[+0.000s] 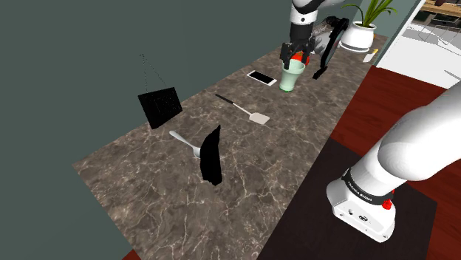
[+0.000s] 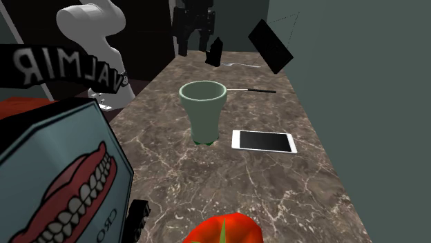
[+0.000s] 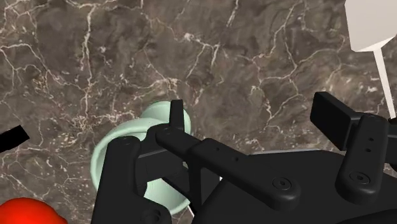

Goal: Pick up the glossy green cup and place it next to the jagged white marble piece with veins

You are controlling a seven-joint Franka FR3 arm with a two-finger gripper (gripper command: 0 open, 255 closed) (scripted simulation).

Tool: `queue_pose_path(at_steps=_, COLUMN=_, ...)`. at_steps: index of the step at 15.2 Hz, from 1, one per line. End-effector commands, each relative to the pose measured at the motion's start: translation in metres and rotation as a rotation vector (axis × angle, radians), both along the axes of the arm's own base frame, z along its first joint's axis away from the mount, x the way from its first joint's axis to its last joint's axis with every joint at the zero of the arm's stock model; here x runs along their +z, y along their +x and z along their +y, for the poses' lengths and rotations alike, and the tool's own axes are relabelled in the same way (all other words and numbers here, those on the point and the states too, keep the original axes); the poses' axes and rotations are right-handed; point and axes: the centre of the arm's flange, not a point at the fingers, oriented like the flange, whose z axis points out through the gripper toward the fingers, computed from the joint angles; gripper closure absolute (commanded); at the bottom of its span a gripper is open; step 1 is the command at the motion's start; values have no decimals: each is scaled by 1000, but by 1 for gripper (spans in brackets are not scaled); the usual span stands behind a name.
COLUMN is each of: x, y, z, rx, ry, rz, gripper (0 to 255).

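- Gripper (image 3: 254, 118): its 2 fingers stand apart, clasping nothing, above the green cup (image 2: 203, 114).
- Cup: upright on the counter (image 1: 148, 192), empty, with the phone (image 2: 264, 141) just beside it.
- Risk: 1 finger sits over the rim. If you descend off-centre, you may tip the cup onto the phone.
- Risk: the jagged piece (image 1: 212, 156), drawn black, stands well apart, beyond the spatula (image 1: 250, 111). Carry the cup high.

Pale green cup (image 2: 204, 110), brown white-veined counter (image 2: 276, 186)

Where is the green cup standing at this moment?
In the shoulder view, the pale green cup stands upright far along the counter, just right of the phone.
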Motion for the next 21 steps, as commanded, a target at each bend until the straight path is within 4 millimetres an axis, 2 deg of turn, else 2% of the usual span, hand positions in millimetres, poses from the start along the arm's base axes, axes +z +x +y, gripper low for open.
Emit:
queue_pose_path(at_steps=1, x=-8, y=21, z=-13, rx=-15, ry=-7, rz=-9, gripper=0)
queue_pose_path(at_steps=7, x=-32, y=74, z=-61, rx=-59, ry=-25, rz=-35, gripper=0)
queue_pose_path(at_steps=8, x=-32, y=74, z=-61, rx=-59, ry=-25, rz=-35, gripper=0)
queue_pose_path(at_steps=15, x=-72, y=70, z=-65, rx=-59, ry=-25, rz=-35, gripper=0)
queue_pose_path(at_steps=21, x=-72, y=70, z=-65, rx=-59, ry=-25, rz=-35, gripper=0)
